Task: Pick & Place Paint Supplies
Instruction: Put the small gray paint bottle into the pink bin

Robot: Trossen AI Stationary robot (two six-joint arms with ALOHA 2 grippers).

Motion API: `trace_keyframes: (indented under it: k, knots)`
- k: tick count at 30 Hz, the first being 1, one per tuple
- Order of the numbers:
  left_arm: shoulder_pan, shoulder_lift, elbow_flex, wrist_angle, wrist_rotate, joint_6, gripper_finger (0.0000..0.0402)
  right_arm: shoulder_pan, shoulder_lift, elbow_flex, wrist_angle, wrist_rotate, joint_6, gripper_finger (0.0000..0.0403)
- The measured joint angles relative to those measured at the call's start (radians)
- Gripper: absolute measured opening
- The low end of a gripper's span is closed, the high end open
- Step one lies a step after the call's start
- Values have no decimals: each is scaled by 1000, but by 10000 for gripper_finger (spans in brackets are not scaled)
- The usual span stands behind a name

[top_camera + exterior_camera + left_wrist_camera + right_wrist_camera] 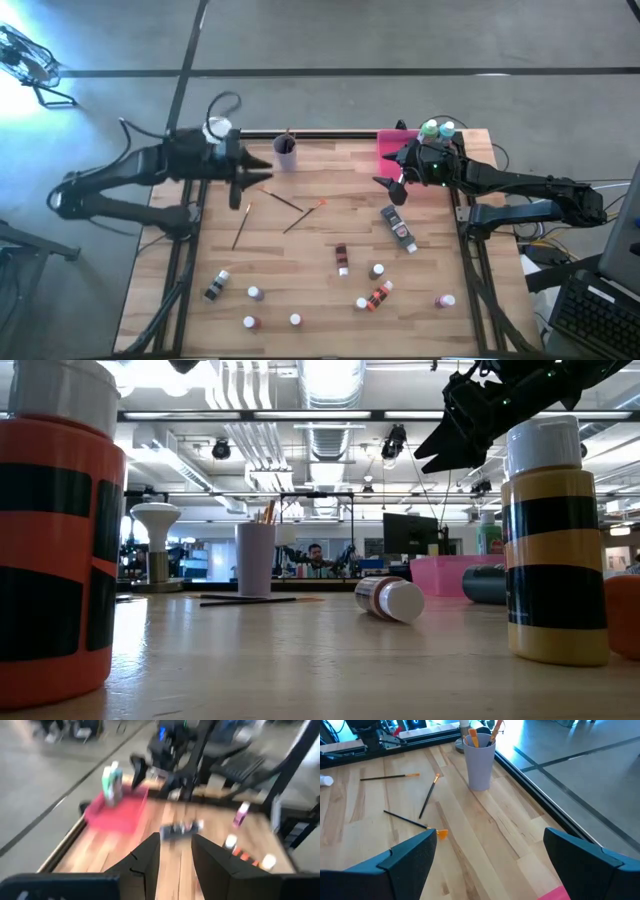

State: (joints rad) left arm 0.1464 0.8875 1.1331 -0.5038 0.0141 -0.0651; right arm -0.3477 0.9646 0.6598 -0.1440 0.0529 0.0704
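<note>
Looking down from the high view, the wooden bench (320,250) carries scattered paint supplies: three thin brushes (286,201) lie loose on its left-centre part, a dark tube (398,227) lies right of centre, and small white-capped paint bottles (342,258) are spread along the near half, some upright, some on their sides. Two bottles, green and blue (437,129), stand on the pink tray (392,145) at the far right corner. The lilac cup (285,154) stands at the far edge, left of the tray, with brush handles sticking out of it. The right gripper (393,184) hangs above the bench just beside the tray's near-left corner, over bare wood beyond the dark tube; its fingers (410,857) are spread wide with nothing between them (right wrist view shows only bench, brushes and cup past them). The left gripper (240,185) is over the left far part of the bench, near the loose brushes and the cup; its fingers (147,857) stand a narrow gap apart, and no object is visible in that gap (this view is blurred). In the low view a bottle (390,598) lies on its side mid-bench, with the cup and tray behind it.
</note>
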Motion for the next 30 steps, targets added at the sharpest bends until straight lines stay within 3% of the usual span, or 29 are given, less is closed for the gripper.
trace_keyframes:
  k: [6, 10, 15, 25, 30]
  knots:
    - [-346, 93, 145, -228, -491, -165, 117, 0, 0, 0, 0, 0, 0, 363]
    - [-502, 169, 228, -364, -632, -367, 117, 0, 0, 0, 0, 0, 0, 363]
    - [-594, 268, 317, -537, -585, -647, 117, 0, 0, 0, 0, 0, 0, 363]
    - [-644, 440, 434, -1052, -266, -1236, 117, 0, 0, 0, 0, 0, 0, 363]
    - [-692, 457, 386, -1041, -157, -1381, 117, 0, 0, 0, 0, 0, 0, 363]
